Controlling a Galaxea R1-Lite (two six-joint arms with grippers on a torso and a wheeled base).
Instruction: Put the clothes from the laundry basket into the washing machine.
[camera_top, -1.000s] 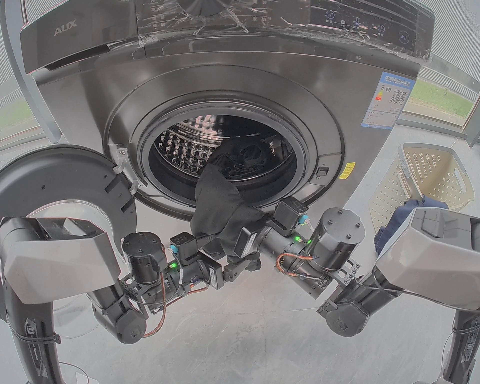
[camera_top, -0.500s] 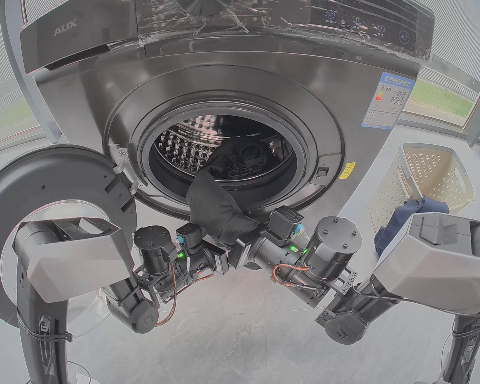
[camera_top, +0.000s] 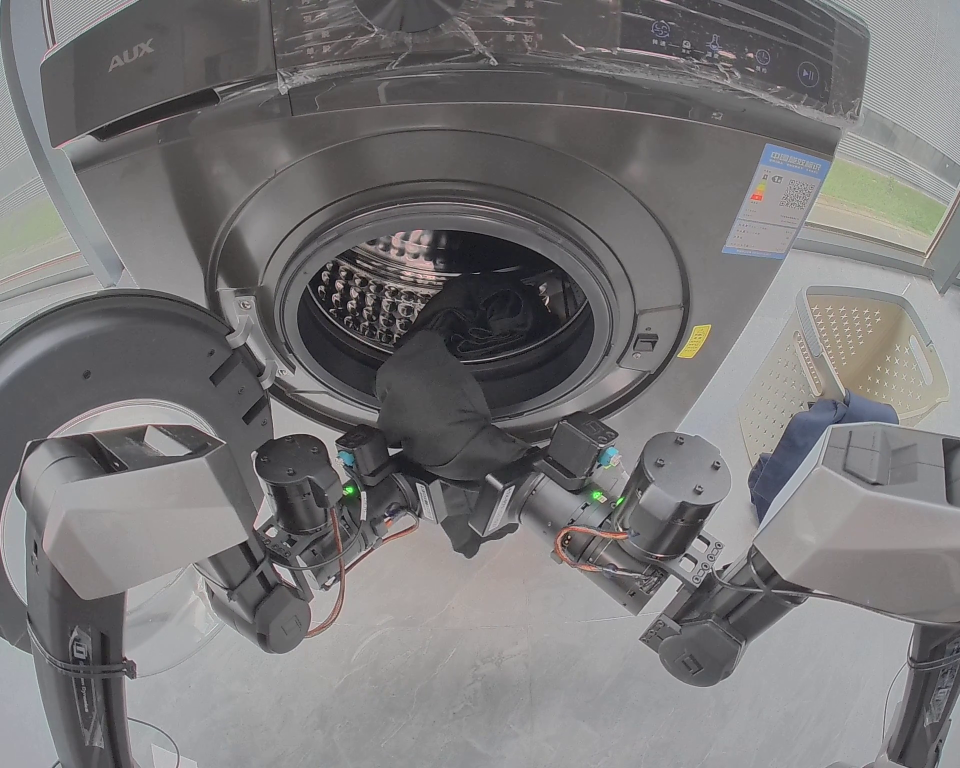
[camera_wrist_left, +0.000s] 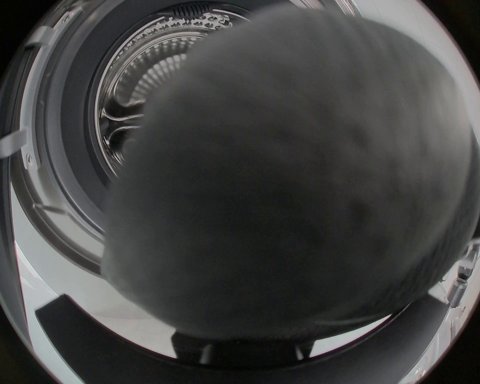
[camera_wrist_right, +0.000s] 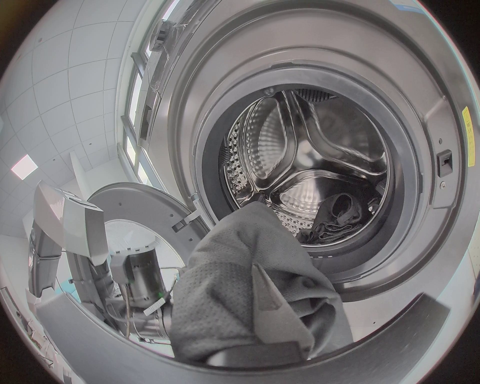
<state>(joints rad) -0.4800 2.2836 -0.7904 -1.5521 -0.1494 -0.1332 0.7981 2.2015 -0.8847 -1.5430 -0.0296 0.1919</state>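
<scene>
The washing machine stands open, with its drum holding a dark bundle of clothes. A black garment drapes from the drum's lower rim down over both grippers, just below the opening. My left gripper sits under the cloth from the left, and the garment covers it in the left wrist view. My right gripper is shut on the garment, one finger showing through a fold. In the head view the right gripper meets the left one under the cloth.
The round door hangs open on the left, close to my left arm. A cream laundry basket leans on the floor at the right, a blue garment spilling over its near edge. Bare grey floor lies below the arms.
My left arm has dipped slightly and closed in toward the drum opening under the garment. The black cloth has bunched up higher at the rim, and a fold now hangs below the grippers.
</scene>
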